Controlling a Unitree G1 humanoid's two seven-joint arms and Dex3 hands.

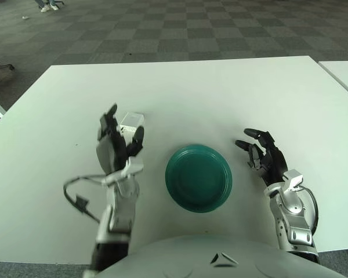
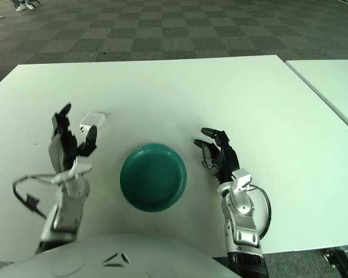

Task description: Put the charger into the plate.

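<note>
Left eye view, left hand (image 1: pixel 117 143) spread, beside charger (image 1: pixel 131 121)

A white table (image 1: pixel 232 98) stands on grey checkered carpet (image 1: pixel 180 26). A second white table (image 1: pixel 343 74) is beside it; far away, perhaps someone's shoes (image 1: pixel 48 6).

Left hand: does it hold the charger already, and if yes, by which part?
No. The left hand is open just in front of the white charger, which lies on the table. The right hand is empty too.
</note>
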